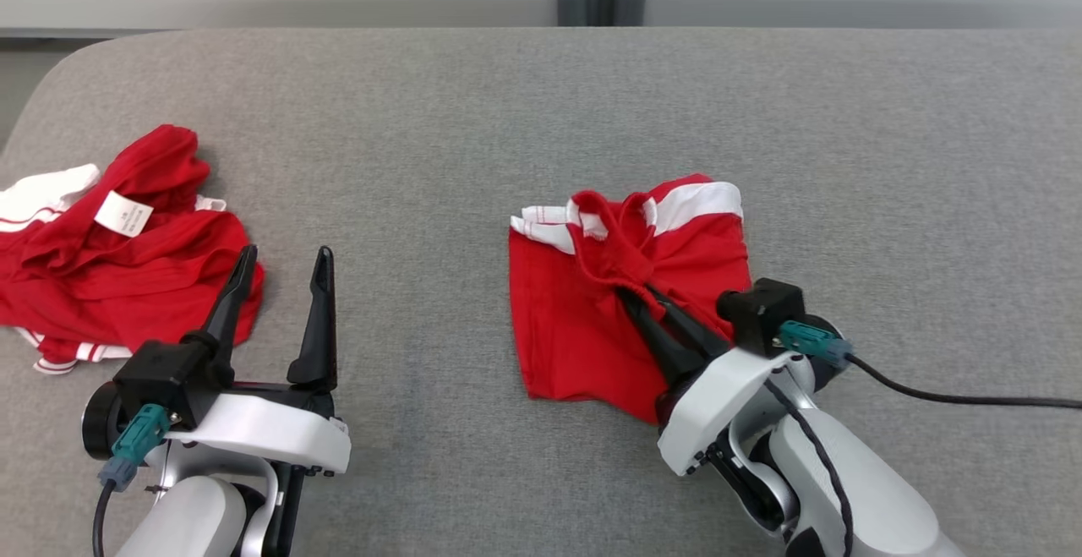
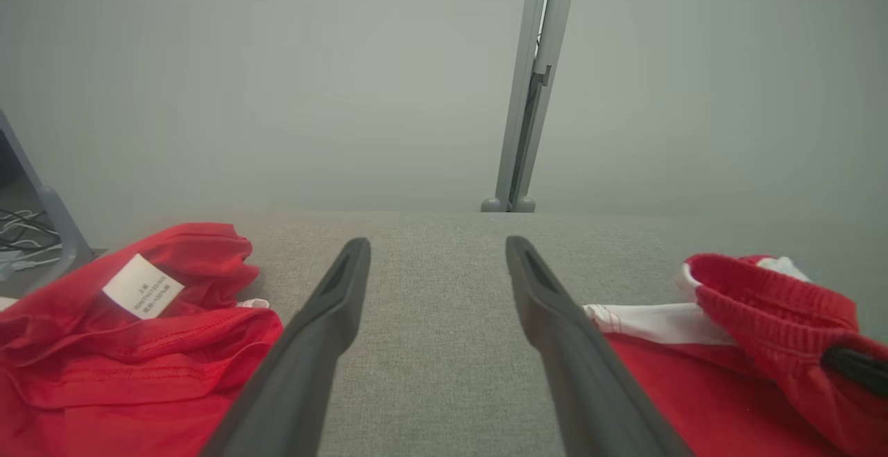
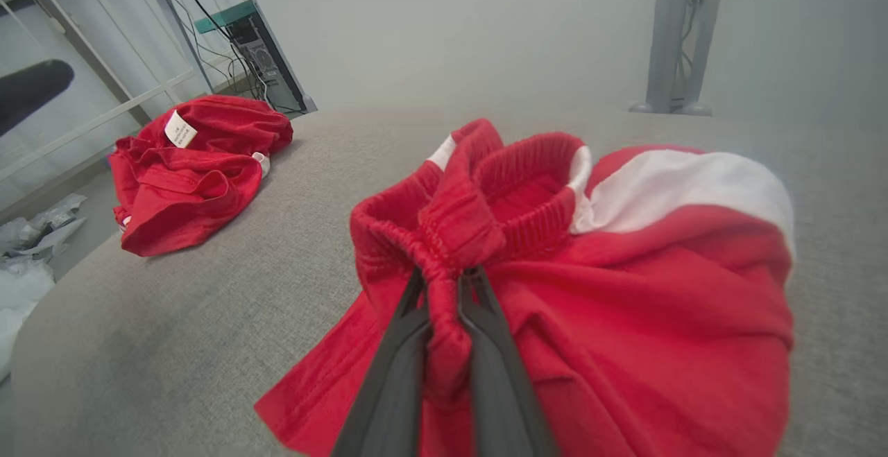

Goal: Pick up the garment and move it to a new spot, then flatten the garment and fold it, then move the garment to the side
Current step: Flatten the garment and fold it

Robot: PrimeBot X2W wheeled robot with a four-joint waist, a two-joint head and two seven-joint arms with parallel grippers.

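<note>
Red shorts (image 1: 575, 329) with white trim lie right of centre on a grey table (image 1: 423, 143). The right gripper (image 1: 643, 289) pinches their bunched waistband (image 1: 610, 248) between its jaws. The left gripper (image 1: 286, 251) hovers with jaws spread beside a crumpled red shirt (image 1: 127, 278).

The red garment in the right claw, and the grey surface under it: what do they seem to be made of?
The red garment looks like soft, matte knit fabric, perhaps cotton: ribbed gathered waistband, limp folds. The grey surface seems a matte woven textile cover: a fine weave shows.
</note>
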